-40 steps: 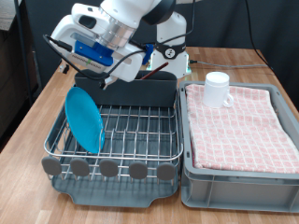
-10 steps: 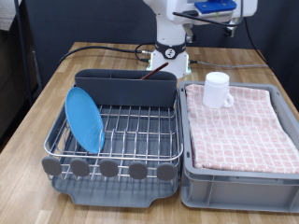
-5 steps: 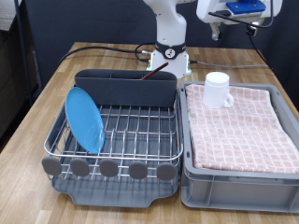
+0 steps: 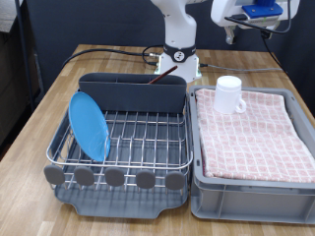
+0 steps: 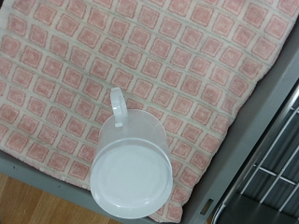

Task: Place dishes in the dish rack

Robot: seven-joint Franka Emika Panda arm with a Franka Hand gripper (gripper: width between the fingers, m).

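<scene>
The light-blue plate (image 4: 89, 125) stands on edge in the left of the dish rack (image 4: 138, 146). A thin dark stick, seemingly the wooden spoon's handle (image 4: 156, 78), pokes out of the rack's tall grey back compartment (image 4: 133, 94). The white mug (image 4: 229, 94) stands upside down on the pink checked cloth in the grey crate. My gripper (image 4: 232, 35) hangs high above the mug at the exterior view's top right, holding nothing that I can see. The wrist view looks straight down on the mug (image 5: 131, 170), its handle towards the cloth's middle; no fingers show there.
The grey crate (image 4: 246, 200) with the pink checked cloth (image 4: 258, 133) stands right of the rack. The rack's edge shows in the wrist view (image 5: 276, 173). The robot base (image 4: 178, 57) and black cables (image 4: 103, 51) lie behind on the wooden table (image 4: 47, 108).
The arm has left the rack's back left corner, risen and swung to the exterior view's upper right above the mug. In the last second it drifted slightly further right.
</scene>
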